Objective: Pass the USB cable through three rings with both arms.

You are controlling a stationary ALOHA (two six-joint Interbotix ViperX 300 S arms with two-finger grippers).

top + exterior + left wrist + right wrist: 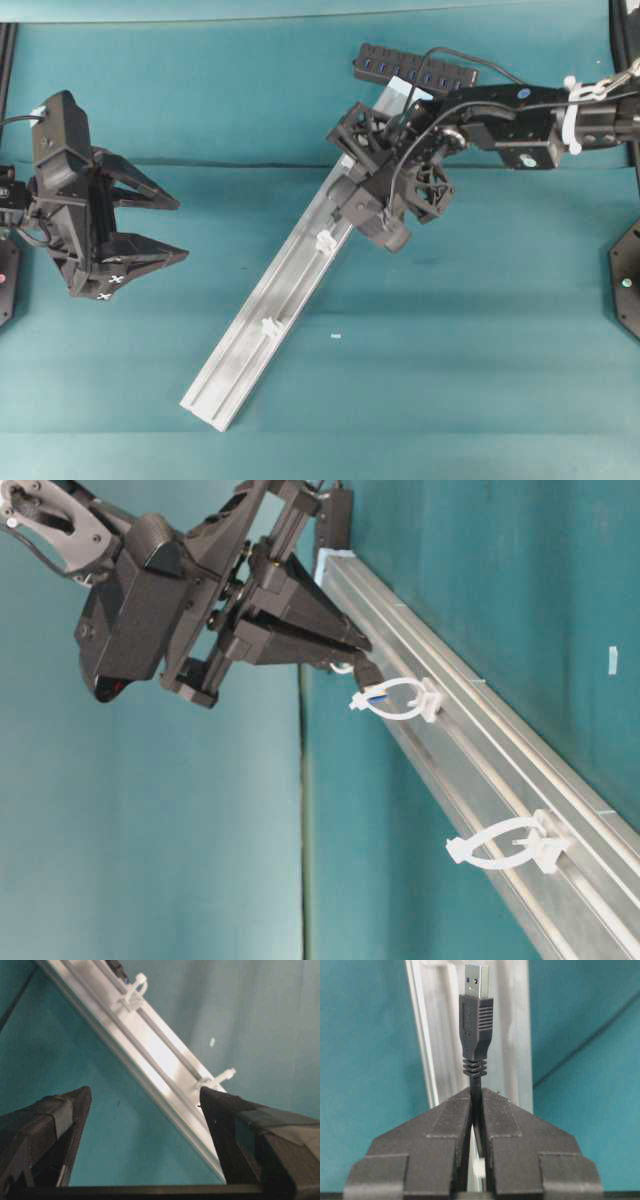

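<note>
While the left gripper (pixel 165 228) hangs wide-jawed and empty over the teal desk (pixel 450 380), the right gripper (pixel 375 185) reaches slantwise across the ribbed silver rail (pixel 250 345). From table level its tips near a whitish ring (pixel 398 700), perhaps touching. Its wrist view shows ridged jaws pinching the USB cable (pixel 476 1035), plug upright.

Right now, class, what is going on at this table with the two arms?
The right gripper is shut on the USB cable just behind its plug, holding it over the upper part of the silver rail. In the table-level view the plug tip sits at the nearer-to-it ring; the next ring is empty. The left gripper hangs open, apart from the rail, holding nothing.
</note>
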